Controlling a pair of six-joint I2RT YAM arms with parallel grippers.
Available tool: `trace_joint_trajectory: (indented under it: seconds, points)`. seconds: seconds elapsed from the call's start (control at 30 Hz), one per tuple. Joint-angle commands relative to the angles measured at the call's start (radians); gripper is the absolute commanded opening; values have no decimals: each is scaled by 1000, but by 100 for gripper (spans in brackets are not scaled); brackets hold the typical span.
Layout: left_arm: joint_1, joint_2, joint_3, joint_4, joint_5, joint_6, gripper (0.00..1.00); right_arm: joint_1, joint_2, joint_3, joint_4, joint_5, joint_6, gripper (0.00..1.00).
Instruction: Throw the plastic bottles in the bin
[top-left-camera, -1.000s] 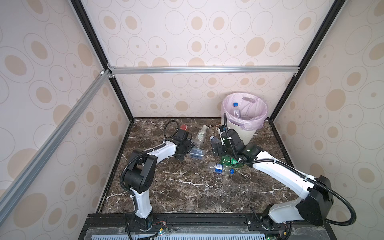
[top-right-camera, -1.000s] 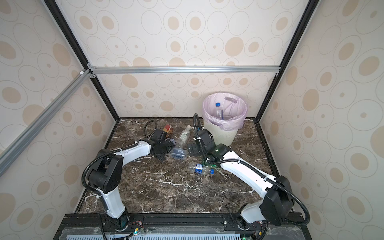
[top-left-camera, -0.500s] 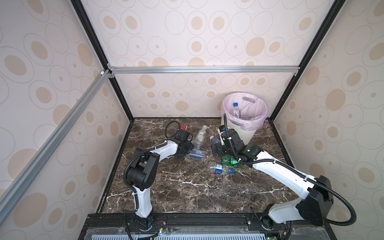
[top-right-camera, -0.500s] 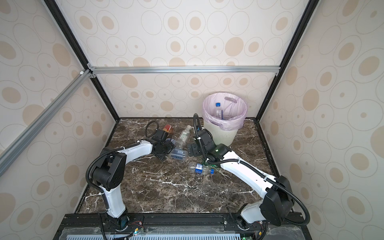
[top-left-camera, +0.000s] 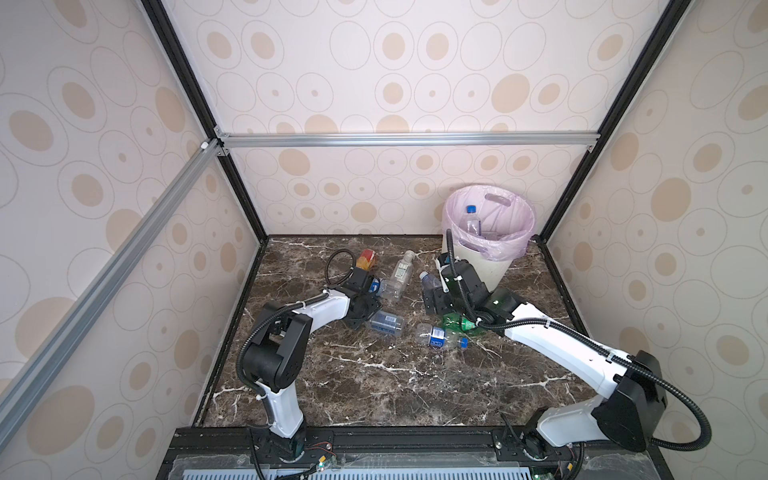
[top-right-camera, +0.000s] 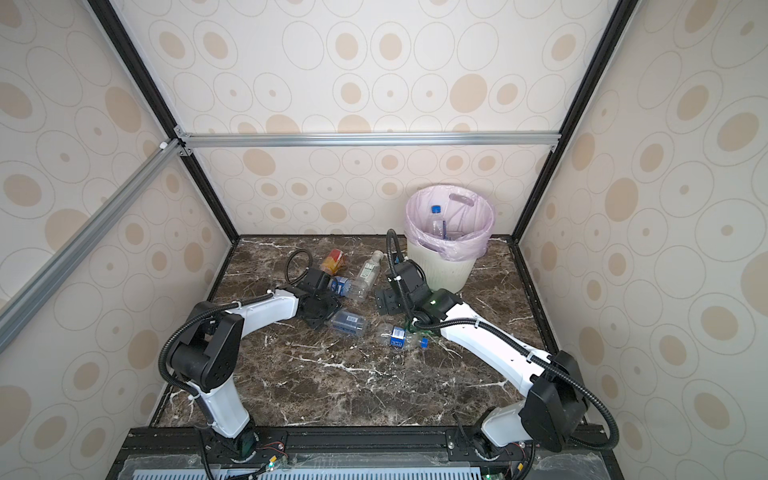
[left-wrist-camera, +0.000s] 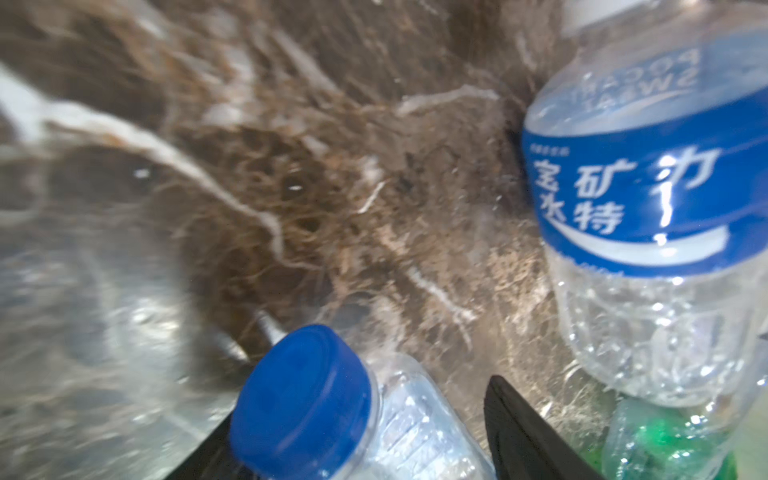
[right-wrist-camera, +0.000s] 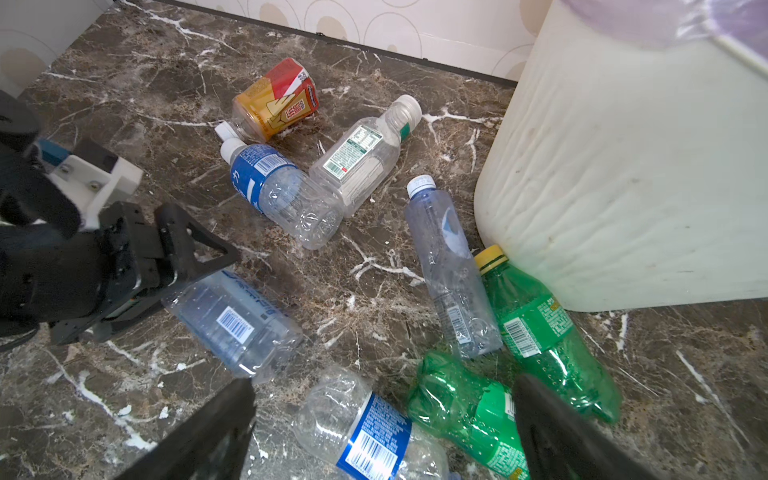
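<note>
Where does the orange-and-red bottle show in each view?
In a top view: the orange-and-red bottle lies near the middle, slightly left.
In a top view: likewise, further left.
Left wrist: not in it.
Right wrist: upper middle.
Landmark: the blue-label bottle, beside it, shows in all four.

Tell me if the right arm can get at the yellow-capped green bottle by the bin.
Probably yes. The right gripper hangs open close by the yellow-capped green bottle, nothing lying over it. But the bin and a clear bottle flank it closely, so finger room looks tight.
</note>
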Motion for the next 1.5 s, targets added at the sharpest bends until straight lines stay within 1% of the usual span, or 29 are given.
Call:
trace_joint_trajectory:
  seconds: [0.0,0.07,0.17,0.43,0.6,0.77,1.03,1.2,1.27,1.47]
  points:
    - [9,-52,-17,-20,-58,58,75,9,-17,-17,1,18,17,100]
    - [9,-63,-13,-11,-50,95,75,9,-17,-18,2,14,23,100]
    - [8,-71,-10,9,-4,141,76,9,-17,-18,3,13,34,100]
    - [-11,-33,33,-38,72,218,80,9,-25,-17,0,11,53,100]
    - [-44,-6,54,-40,66,258,80,8,-32,-22,-4,8,64,100]
    - [-47,18,65,-35,68,297,79,9,-41,-26,-12,13,67,100]
    - [-48,31,77,-21,55,379,74,9,-53,-45,-1,25,68,100]
    - [-48,21,78,-8,40,440,66,9,-46,-52,9,20,67,100]
    - [-47,10,68,18,49,469,66,9,-41,-52,12,17,67,100]
    - [-49,-12,35,100,109,528,71,10,-33,-54,24,13,68,100]
